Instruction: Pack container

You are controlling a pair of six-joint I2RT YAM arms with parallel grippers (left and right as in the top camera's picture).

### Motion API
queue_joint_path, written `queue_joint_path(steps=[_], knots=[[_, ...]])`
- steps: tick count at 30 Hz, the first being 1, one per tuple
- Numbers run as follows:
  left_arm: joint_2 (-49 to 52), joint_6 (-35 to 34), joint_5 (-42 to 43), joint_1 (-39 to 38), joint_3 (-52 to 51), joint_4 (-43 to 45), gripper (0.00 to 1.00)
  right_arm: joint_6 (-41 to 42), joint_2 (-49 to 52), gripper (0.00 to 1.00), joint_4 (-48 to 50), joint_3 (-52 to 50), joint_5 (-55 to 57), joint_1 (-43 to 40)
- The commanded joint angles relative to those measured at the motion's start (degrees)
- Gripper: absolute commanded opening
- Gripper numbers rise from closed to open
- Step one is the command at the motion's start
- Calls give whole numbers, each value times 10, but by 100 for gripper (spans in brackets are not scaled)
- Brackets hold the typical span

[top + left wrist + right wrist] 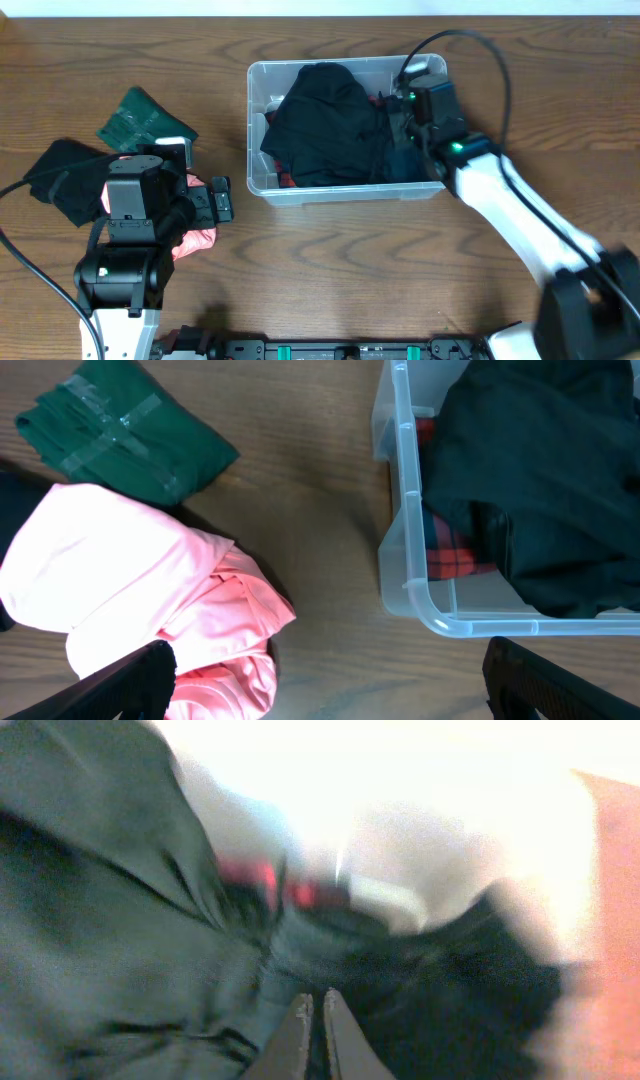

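Note:
The clear plastic container [340, 195] stands at the table's middle back and holds a big black garment [330, 125] over a red plaid piece [450, 555]. The container's near corner shows in the left wrist view [400, 460]. My right gripper [402, 128] is inside the container at its right end, fingers [312, 1005] shut and down against dark cloth. My left gripper [330, 690] is open and empty over the table, between a pink garment [130, 570] and the container. The pink garment also shows in the overhead view [197, 241] beneath the left arm.
A folded dark green cloth [140, 118] lies at the back left, also in the left wrist view [120, 435]. A black garment [60, 175] lies on the table at the far left. Bare wood separates the pink garment from the container.

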Motion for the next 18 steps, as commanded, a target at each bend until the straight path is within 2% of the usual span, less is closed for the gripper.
queue_joint_path(steps=[1,6,12,14,16,18], knots=[[0,7,-3,-2,13,1,98,-8,-78,11,-4,1,43,-5],[0,7,-3,-2,13,1,98,-3,-133,15,-56,1,61,-35],[-1,7,-3,-2,13,16,98,50,-130,18,-181,1,61,-81],[0,7,-3,-2,13,18,98,65,-129,32,-205,1,61,-102],[0,3,-16,3,13,18,98,69,-130,39,-216,1,58,-122],[0,-27,-49,21,13,19,98,69,-132,51,-223,1,43,-147]])
